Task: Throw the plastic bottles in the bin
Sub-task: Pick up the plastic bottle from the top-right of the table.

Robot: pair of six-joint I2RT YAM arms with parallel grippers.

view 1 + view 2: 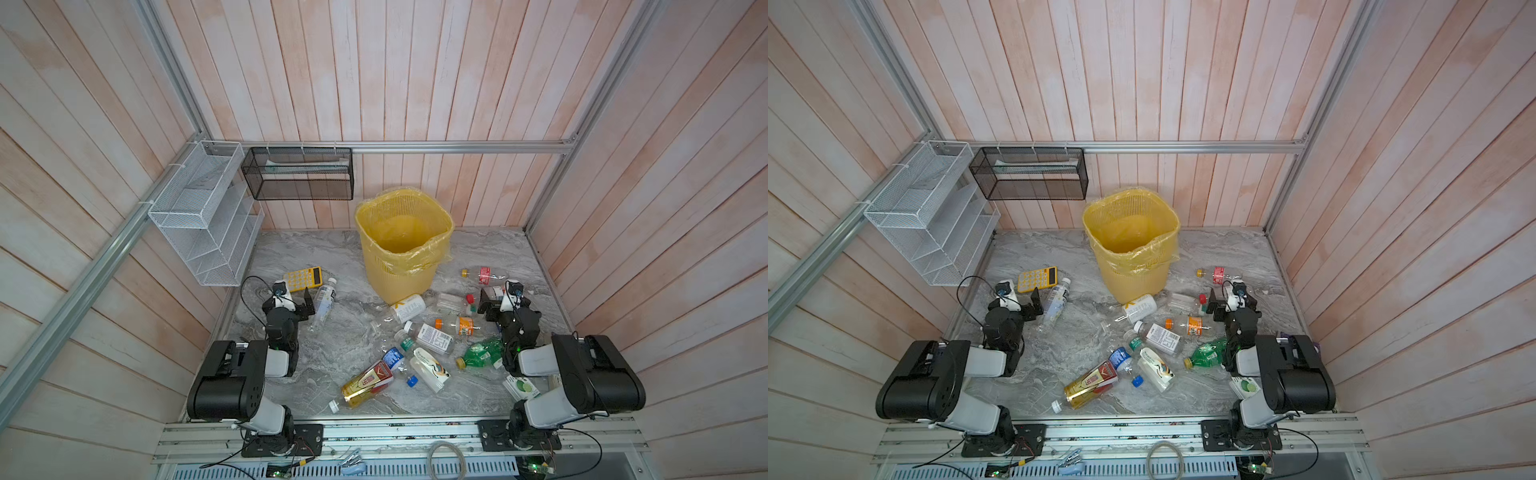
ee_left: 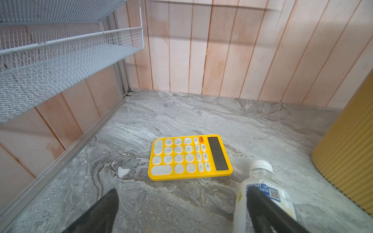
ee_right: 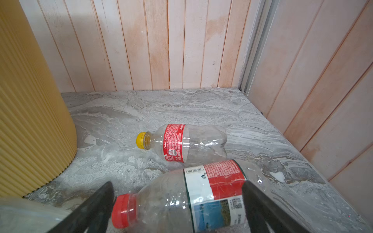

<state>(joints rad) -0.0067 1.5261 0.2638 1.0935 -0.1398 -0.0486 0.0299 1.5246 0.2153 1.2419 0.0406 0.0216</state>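
Left fingers: the left gripper point(image 2: 181, 209) has its fingers point(image 2: 101, 211) spread wide over bare marble, clamped on nothing.
Beside the left fingers: a white-capped clear bottle point(image 2: 260, 191) lies under the far finger, outside the gap rather than in it; whether they touch cannot be told. A yellow calculator point(image 2: 189, 156) lies just ahead of the fingertips.
Right fingers: the right gripper point(image 3: 177, 205) is also spread wide, one finger at each side of a red-capped clear bottle point(image 3: 171, 197) lying flat; its cap is at one finger, its red-and-blue label at the other. No squeeze is visible.
Ahead of the right fingers: a yellow-capped cola bottle point(image 3: 181, 142) lies on its side, apart from the fingertips.
Bin: the yellow bin point(image 1: 403, 237) stands upright ahead of both pairs of fingers and between them, its ribbed wall at the edge of both wrist views. No bottle shows inside it in the top views.
Other bottles: the rest lie scattered behind and between the two grippers, among them a green bottle point(image 1: 482, 353) and an opaque white bottle point(image 1: 409, 307).
Step in hand: reaching for a first pick, judging by bottles all on the table.
Next move, right: probably lower and close on the bottle's body, then lift above the bin rim and release.
Next move, left: the fingers need to shift sideways to straddle the white-capped bottle and keep off the calculator.
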